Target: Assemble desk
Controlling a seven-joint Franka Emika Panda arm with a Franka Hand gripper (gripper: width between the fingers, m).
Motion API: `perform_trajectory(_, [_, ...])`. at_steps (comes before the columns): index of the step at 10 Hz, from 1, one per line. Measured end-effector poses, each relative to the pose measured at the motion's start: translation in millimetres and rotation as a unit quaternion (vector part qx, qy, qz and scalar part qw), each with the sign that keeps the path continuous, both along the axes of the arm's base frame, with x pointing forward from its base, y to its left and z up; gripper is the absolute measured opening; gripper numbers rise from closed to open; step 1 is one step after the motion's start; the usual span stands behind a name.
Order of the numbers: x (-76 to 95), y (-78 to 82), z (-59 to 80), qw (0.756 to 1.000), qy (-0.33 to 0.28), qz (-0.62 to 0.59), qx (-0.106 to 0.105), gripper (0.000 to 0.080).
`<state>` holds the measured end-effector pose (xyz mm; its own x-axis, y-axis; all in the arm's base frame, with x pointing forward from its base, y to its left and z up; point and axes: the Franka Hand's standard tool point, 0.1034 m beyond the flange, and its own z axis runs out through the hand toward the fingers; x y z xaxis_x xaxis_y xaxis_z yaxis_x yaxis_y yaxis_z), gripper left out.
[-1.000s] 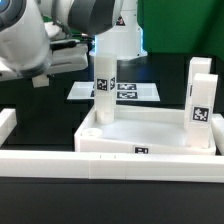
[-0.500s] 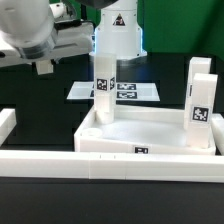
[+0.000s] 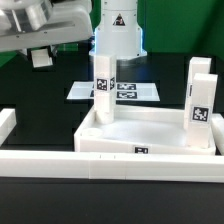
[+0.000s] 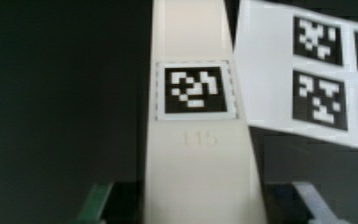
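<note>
The white tabletop (image 3: 150, 130) lies with its raised rim up. One tagged leg (image 3: 103, 85) stands in its back corner on the exterior view's left. Two more legs (image 3: 198, 108) (image 3: 205, 68) stand on the exterior view's right. My gripper (image 3: 40, 57) hangs high at the exterior view's left, apart from the standing legs, and carries a white leg there. In the wrist view the gripper (image 4: 201, 200) looks along a tagged leg (image 4: 197, 150). The fingers (image 4: 101, 198) stand on either side of that leg, and the jaws hold it.
The marker board (image 3: 135, 92) (image 4: 318, 70) lies flat behind the tabletop, beside the left leg. A long white border rail (image 3: 60, 165) runs along the front and another (image 3: 6, 125) at the exterior view's left. The robot base (image 3: 118, 30) stands at the back.
My arm has risen and drawn back toward the exterior view's top, away from the left leg. The tabletop and standing legs have not moved.
</note>
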<state>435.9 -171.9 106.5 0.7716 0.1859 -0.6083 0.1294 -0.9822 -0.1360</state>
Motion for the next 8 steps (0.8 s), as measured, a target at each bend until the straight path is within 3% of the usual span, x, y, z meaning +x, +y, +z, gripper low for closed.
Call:
perform_trajectory(3, [7.3, -1.2, 4.3, 0.998, -0.065, -0.006, 0.003, 0.0290])
perform_trajectory(4, [21.4, 6.7, 26.5, 0.995, -0.096, -0.014, 0.010, 0.0290])
perform_trajectory(6, [39.9, 10.1, 42.8, 0.990, -0.138, -0.015, 0.007, 0.0290])
perform_trajectory(8, [44.6, 6.4, 41.5, 0.977, -0.210, -0.018, 0.010, 0.0290])
